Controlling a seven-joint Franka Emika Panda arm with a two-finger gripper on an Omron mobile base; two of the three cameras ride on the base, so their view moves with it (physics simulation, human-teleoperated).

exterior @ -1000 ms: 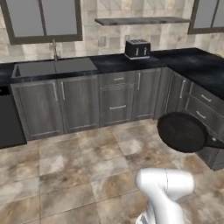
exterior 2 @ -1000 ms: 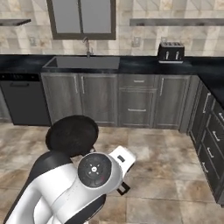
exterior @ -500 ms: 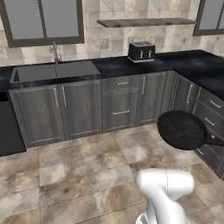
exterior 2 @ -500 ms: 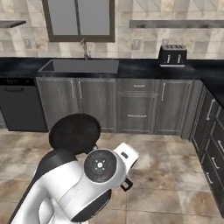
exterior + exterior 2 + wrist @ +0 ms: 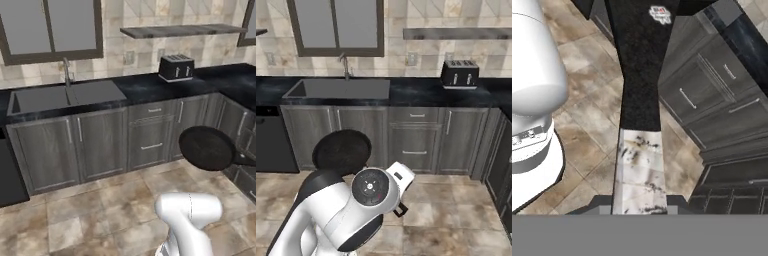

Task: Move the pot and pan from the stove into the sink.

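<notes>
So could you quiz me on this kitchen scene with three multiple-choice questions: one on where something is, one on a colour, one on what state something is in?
1. Where is the toaster?
A. On the dark counter to the right of the sink
B. Inside the sink basin
C. On the floor tiles

2. What colour is the pan?
A. Red
B. Black
C. White

3. What state is the pan in?
A. Lying in the sink
B. Resting on the floor
C. Held up in the air over the floor by its handle

Answers:
1. A, it stands on the counter, right of the sink.
2. B, its round body is black in both base views.
3. C, the hand view shows the gripper shut on the handle, and the pan hangs in front of the cabinets.
</notes>
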